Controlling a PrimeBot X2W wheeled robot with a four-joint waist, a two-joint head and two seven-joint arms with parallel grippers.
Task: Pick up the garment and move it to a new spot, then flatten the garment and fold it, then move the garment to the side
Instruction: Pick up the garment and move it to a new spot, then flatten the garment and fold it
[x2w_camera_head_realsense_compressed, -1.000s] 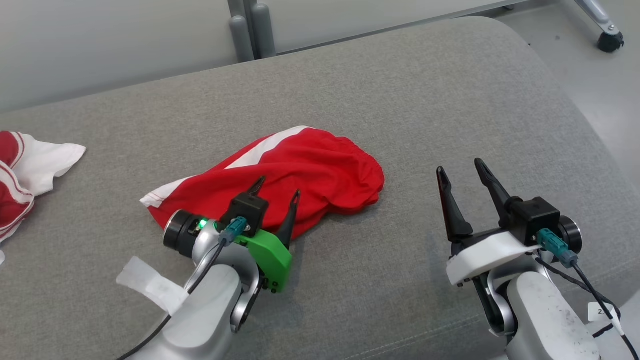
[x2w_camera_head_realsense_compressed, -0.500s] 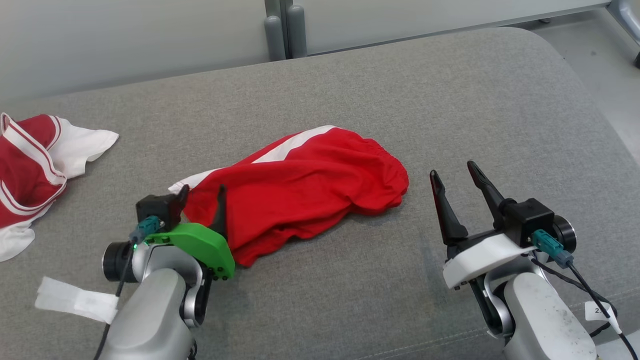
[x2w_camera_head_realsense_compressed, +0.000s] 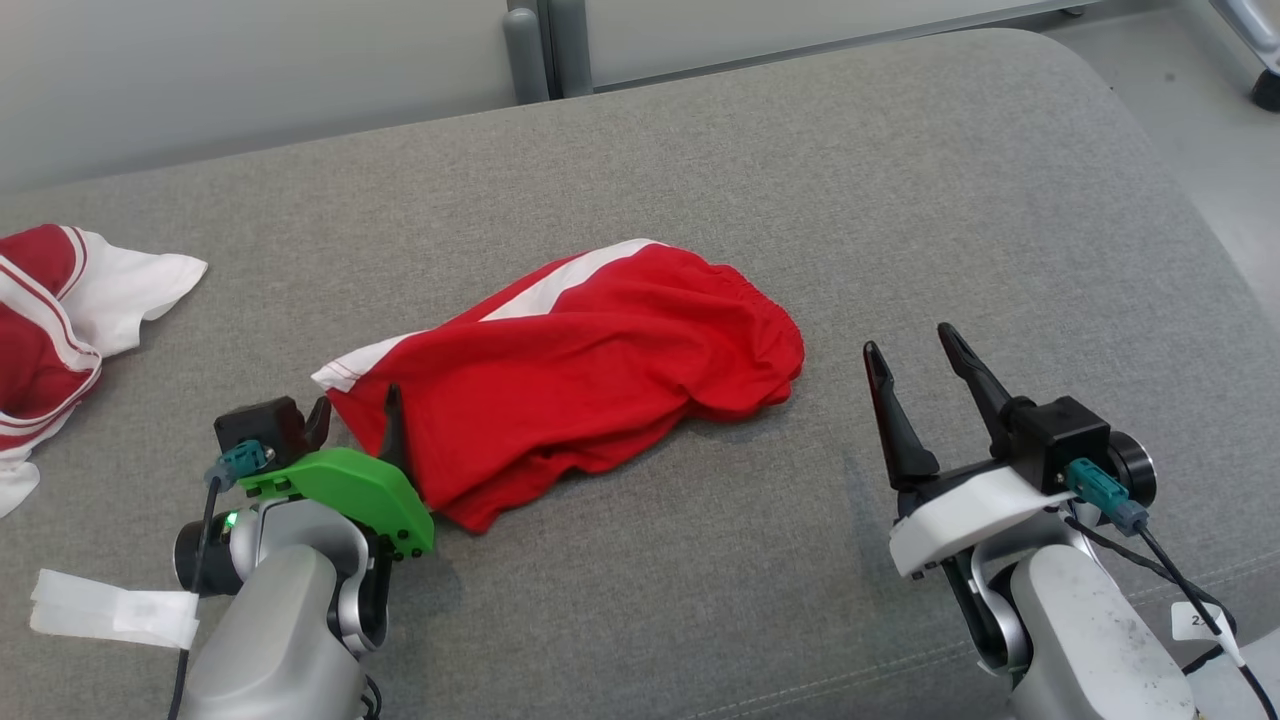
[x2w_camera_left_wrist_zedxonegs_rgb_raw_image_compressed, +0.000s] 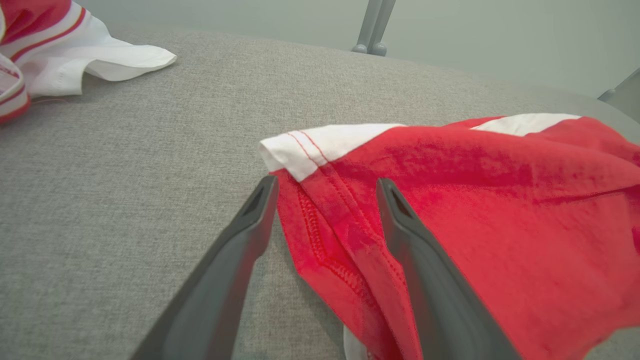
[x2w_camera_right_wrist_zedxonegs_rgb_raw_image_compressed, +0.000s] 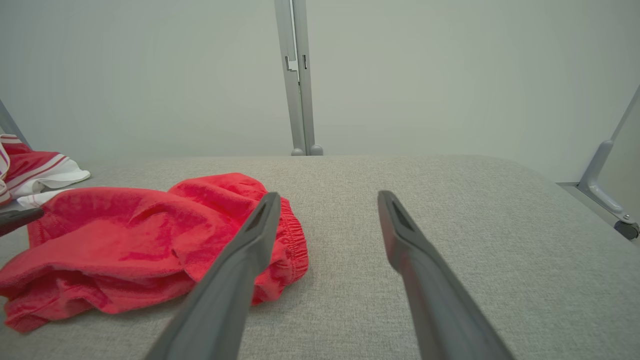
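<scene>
The garment, red shorts (x2w_camera_head_realsense_compressed: 590, 370) with a white side stripe and an elastic waistband, lies crumpled in the middle of the grey cushion (x2w_camera_head_realsense_compressed: 900, 200). My left gripper (x2w_camera_head_realsense_compressed: 357, 402) stands open at the shorts' left hem corner. In the left wrist view the left gripper (x2w_camera_left_wrist_zedxonegs_rgb_raw_image_compressed: 326, 181) straddles the stitched red hem (x2w_camera_left_wrist_zedxonegs_rgb_raw_image_compressed: 325, 220), just below the white corner (x2w_camera_left_wrist_zedxonegs_rgb_raw_image_compressed: 300, 147). My right gripper (x2w_camera_head_realsense_compressed: 910, 340) is open and holds nothing, a short way right of the waistband. The right wrist view has the right gripper (x2w_camera_right_wrist_zedxonegs_rgb_raw_image_compressed: 329, 195) over bare cushion, with the shorts (x2w_camera_right_wrist_zedxonegs_rgb_raw_image_compressed: 140, 240) to its left.
A second red-and-white garment (x2w_camera_head_realsense_compressed: 60, 320) lies bunched at the cushion's left edge. Grey metal posts (x2w_camera_head_realsense_compressed: 545, 45) rise behind the cushion against a pale wall. A caster wheel (x2w_camera_head_realsense_compressed: 1265, 90) stands on the floor at the far right, past the cushion's rounded corner.
My left gripper has moved left from the shorts' front edge to their left hem corner. The head camera shifted. The right arm and the shorts have stayed put.
</scene>
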